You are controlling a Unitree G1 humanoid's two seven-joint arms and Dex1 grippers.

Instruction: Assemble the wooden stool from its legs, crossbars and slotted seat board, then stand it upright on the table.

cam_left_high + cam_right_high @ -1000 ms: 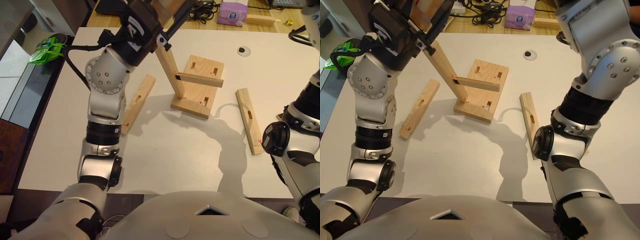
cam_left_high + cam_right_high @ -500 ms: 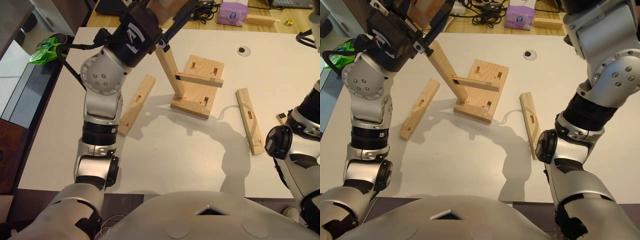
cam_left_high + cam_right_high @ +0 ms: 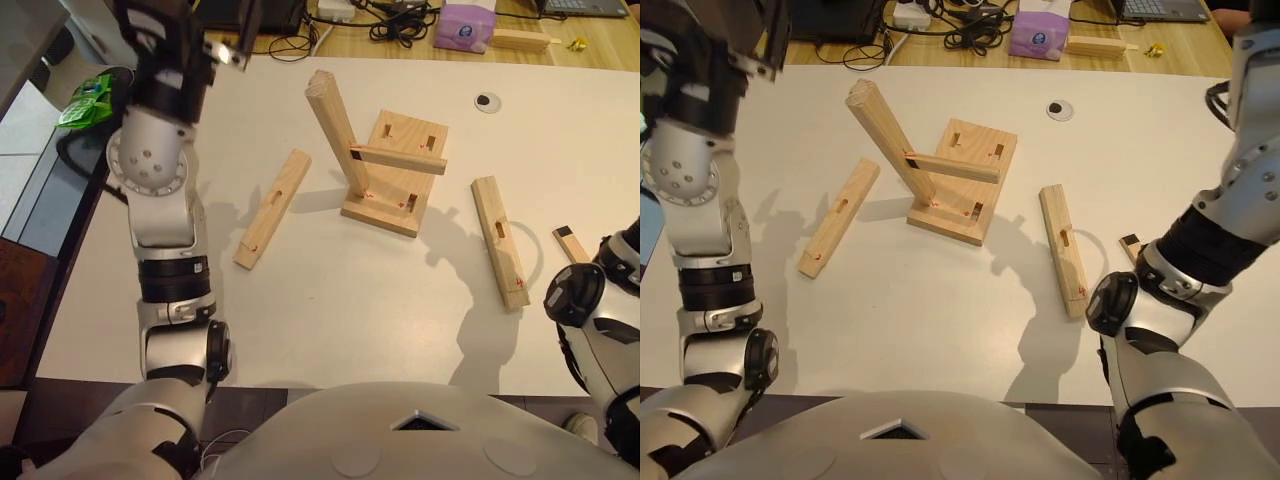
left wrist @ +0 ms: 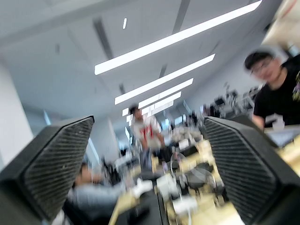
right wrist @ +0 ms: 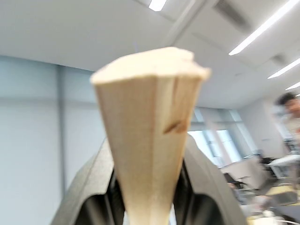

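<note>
The slotted seat board point(image 3: 412, 170) lies flat at the table's middle. One leg point(image 3: 337, 128) stands tilted in a slot at its left, and a crossbar point(image 3: 400, 158) sticks out of that leg over the board. Two loose legs lie flat, one to the left point(image 3: 272, 208) and one to the right point(image 3: 498, 240). A short crossbar point(image 3: 570, 243) lies near the right edge. My left gripper point(image 4: 149, 119) is open, raised high over the table's far left and pointing at the ceiling. My right gripper point(image 5: 150, 161) is shut on a wooden piece point(image 5: 150, 117), held up off the table.
A small round disc point(image 3: 487, 100) sits at the back of the table. On the desk behind are a purple tissue pack point(image 3: 467, 27), a wooden piece point(image 3: 520, 40) and cables. A green bag point(image 3: 95, 98) lies off the table's left edge.
My left gripper has let go of the tilted leg and swung up and to the left. The leg stays standing in the board. My right arm has drawn back to the right.
</note>
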